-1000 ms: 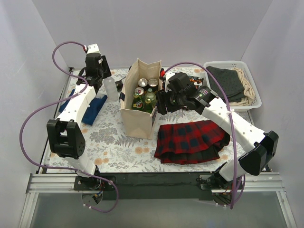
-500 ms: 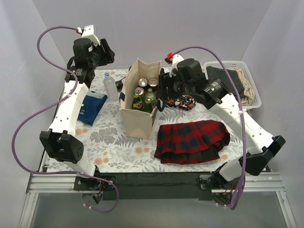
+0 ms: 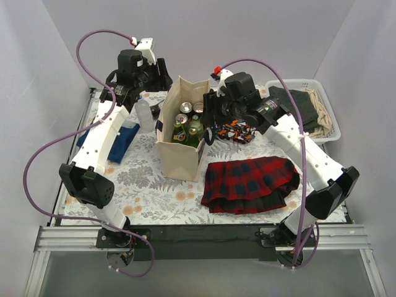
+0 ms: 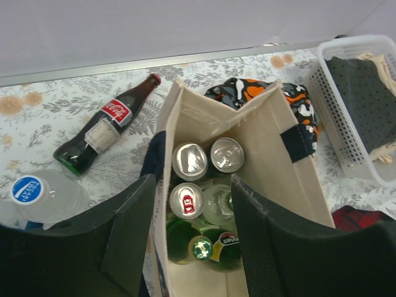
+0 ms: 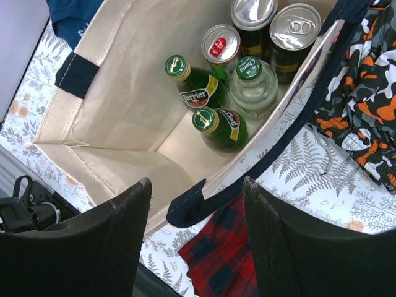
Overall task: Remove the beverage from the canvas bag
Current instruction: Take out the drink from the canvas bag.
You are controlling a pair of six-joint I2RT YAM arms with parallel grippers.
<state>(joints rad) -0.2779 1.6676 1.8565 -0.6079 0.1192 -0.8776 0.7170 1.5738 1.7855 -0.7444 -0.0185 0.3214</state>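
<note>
The cream canvas bag (image 3: 178,158) with navy handles stands open at the table's middle. It holds several beverages (image 3: 189,124): silver cans (image 4: 190,161), green Perrier bottles (image 5: 193,79) and a clear bottle (image 5: 253,85). My left gripper (image 3: 163,73) hovers above the bag's back left rim. It is open and empty, and its jaws frame the cans in the left wrist view (image 4: 193,179). My right gripper (image 3: 207,111) hovers over the bag's right rim. It is open and empty above a navy handle (image 5: 197,182).
A cola bottle (image 4: 105,124) lies left of the bag, and a capped water bottle (image 3: 143,111) stands to the bag's left. A blue cloth (image 3: 124,139) lies left. An orange camouflage cloth (image 3: 235,131), a red plaid skirt (image 3: 250,182) and a white basket (image 3: 303,83) of clothes are right.
My left arm rose from beside the water bottle and swung right to the bag's back rim. My right gripper rose and shifted toward the back over the bag's right rim.
</note>
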